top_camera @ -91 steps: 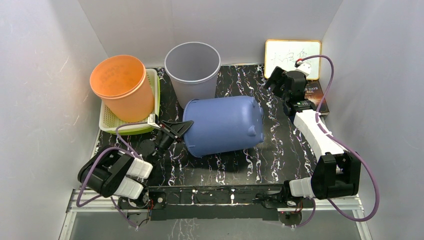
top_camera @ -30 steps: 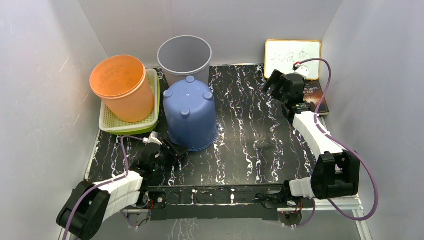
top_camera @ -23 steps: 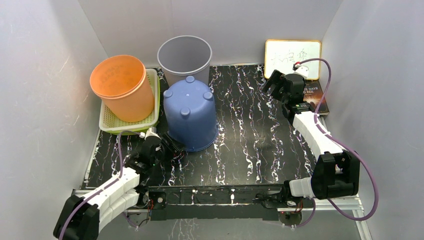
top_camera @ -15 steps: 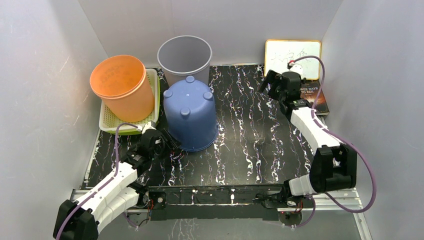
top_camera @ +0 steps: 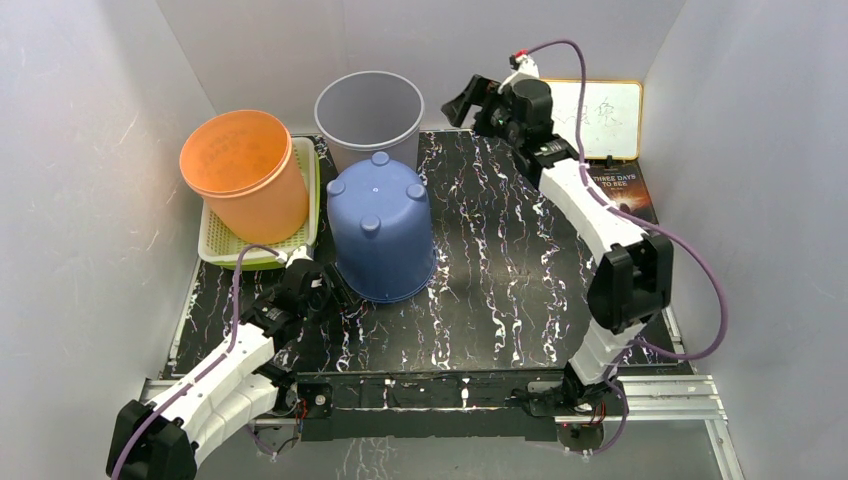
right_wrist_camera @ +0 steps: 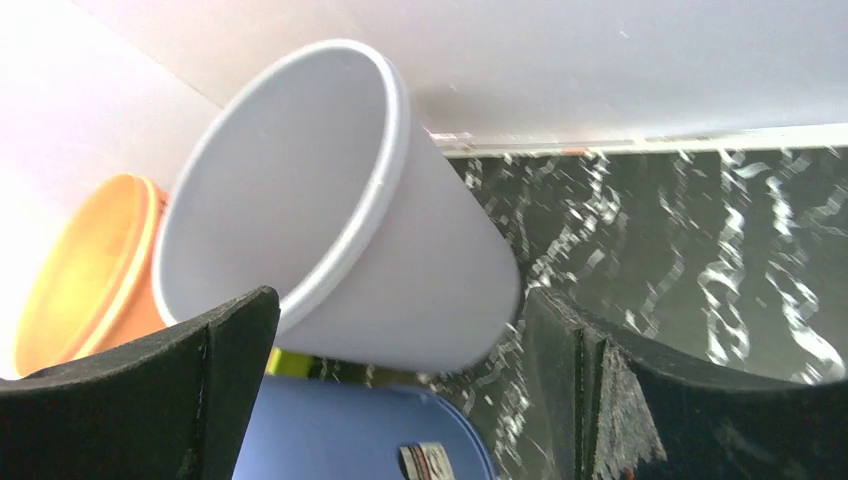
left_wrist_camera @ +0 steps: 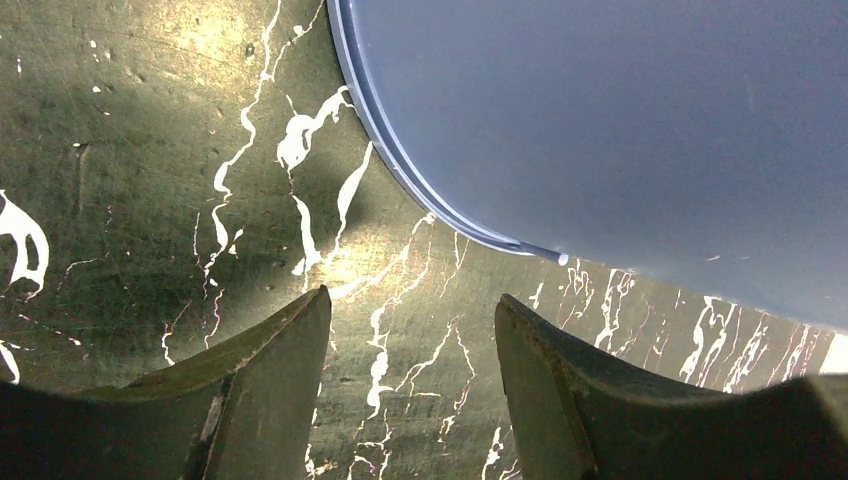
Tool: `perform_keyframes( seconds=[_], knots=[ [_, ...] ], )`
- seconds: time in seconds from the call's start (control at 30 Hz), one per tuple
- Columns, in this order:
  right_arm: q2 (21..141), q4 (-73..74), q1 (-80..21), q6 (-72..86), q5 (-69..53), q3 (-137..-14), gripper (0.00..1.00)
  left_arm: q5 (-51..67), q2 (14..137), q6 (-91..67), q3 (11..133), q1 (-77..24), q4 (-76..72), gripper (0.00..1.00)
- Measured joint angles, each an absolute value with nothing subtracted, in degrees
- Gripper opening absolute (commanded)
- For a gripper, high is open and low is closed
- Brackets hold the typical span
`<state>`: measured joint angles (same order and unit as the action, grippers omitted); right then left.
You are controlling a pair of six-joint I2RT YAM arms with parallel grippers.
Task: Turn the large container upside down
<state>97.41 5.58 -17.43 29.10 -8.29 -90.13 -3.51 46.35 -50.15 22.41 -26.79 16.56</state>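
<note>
The large blue container (top_camera: 380, 235) stands upside down on the black marbled table, its footed base facing up. Its wall and rim fill the top right of the left wrist view (left_wrist_camera: 620, 120). My left gripper (top_camera: 322, 288) is open and empty, low over the table just in front and left of the blue rim, not touching it (left_wrist_camera: 412, 340). My right gripper (top_camera: 470, 105) is open and empty, raised at the back, pointing at the upright grey bucket (top_camera: 370, 115). In the right wrist view the grey bucket (right_wrist_camera: 330, 230) lies ahead between the open jaws (right_wrist_camera: 400, 300), with the blue container (right_wrist_camera: 350, 435) below it.
An orange bucket (top_camera: 245, 175) stands on a green tray (top_camera: 232, 252) at the back left, close to the blue container. A whiteboard (top_camera: 605, 110) and a book (top_camera: 628, 190) lie at the back right. White walls close in three sides.
The blue container went from lying on its side in my left gripper to standing upside down, released. My right arm swung from the back right leftward to the grey bucket.
</note>
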Motion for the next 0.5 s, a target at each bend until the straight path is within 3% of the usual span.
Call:
perform_keyframes(
  seconds=[0.37, 0.5],
  knots=[
    [118.6, 5.0, -24.0, 34.7, -10.4, -110.6, 0.87, -2.1, 45.6, -49.1, 22.4, -26.8, 16.3, 0.59],
    [121.1, 6.5, -26.0, 35.0, -9.6, -112.0, 0.79, -1.9, 44.7, -48.8, 22.4, -26.8, 16.3, 0.59]
  ],
)
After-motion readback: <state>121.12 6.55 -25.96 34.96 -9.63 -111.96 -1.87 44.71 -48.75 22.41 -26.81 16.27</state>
